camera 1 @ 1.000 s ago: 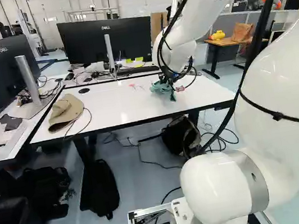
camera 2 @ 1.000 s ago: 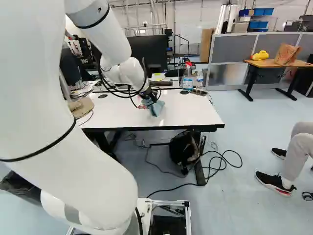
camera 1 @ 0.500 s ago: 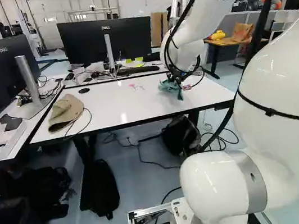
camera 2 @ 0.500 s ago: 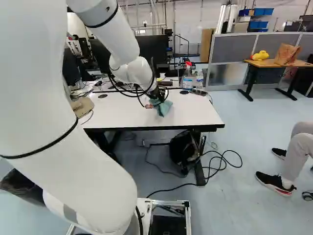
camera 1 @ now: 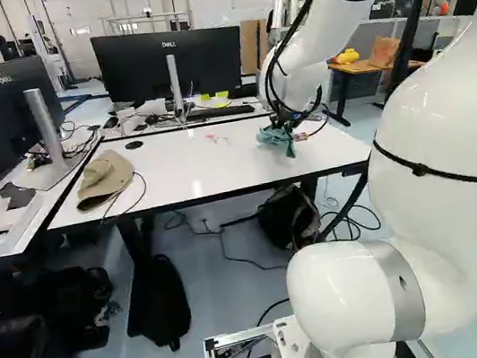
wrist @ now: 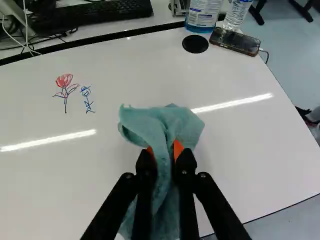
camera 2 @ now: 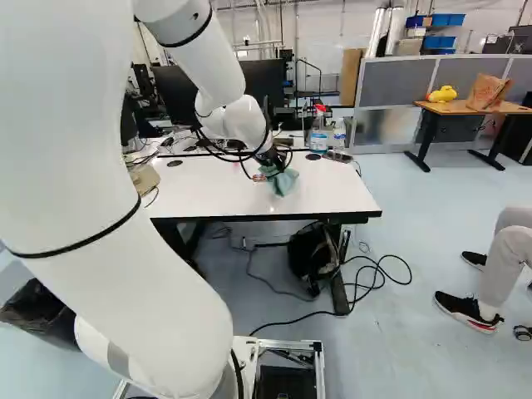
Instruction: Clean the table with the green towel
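While the white arm [camera 2: 237, 120] reaches over a white tabletop [camera 1: 174, 171], its black gripper [camera 2: 273, 160] is closed on a crumpled green towel [wrist: 155, 130], pinching the cloth between two orange pads [wrist: 178, 148]. Left of the towel in the left base view, a drawn red flower [wrist: 64, 82] stands beside a small blue stick figure [wrist: 86, 100]. Beyond the towel, a phone [wrist: 235, 42] lies near a black disc [wrist: 195, 44] and a spray bottle [camera 2: 318, 135]. A tan cap [camera 1: 104, 177] lies toward the table's left in the left base view.
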### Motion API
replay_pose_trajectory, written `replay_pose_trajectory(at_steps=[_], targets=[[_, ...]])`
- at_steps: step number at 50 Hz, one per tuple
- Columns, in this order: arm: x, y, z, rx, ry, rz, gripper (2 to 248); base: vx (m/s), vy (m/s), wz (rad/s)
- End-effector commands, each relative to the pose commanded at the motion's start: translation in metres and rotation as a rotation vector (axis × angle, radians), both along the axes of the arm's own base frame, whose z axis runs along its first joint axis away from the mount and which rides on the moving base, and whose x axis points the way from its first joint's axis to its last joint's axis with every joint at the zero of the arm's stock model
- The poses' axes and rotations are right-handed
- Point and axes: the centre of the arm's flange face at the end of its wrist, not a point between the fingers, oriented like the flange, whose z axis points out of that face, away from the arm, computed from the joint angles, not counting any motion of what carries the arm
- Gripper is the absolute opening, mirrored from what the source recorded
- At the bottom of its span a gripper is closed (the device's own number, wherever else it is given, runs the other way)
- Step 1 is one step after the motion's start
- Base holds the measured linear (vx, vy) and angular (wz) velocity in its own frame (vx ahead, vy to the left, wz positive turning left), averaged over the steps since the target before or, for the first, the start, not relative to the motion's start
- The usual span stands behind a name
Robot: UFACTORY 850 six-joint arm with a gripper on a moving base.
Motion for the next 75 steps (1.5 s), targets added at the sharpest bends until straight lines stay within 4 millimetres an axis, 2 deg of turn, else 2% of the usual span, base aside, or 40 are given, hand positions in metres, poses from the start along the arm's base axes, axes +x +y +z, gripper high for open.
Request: replay_pose_trajectory(at_steps=[51, 75], targets=[[0.020, -0.004, -0.060, 0.024, 0.117, 0.000, 55, 0.000, 0.000, 0.000], [0.020, -0.004, -0.060, 0.024, 0.117, 0.000, 55, 0.000, 0.000, 0.000]])
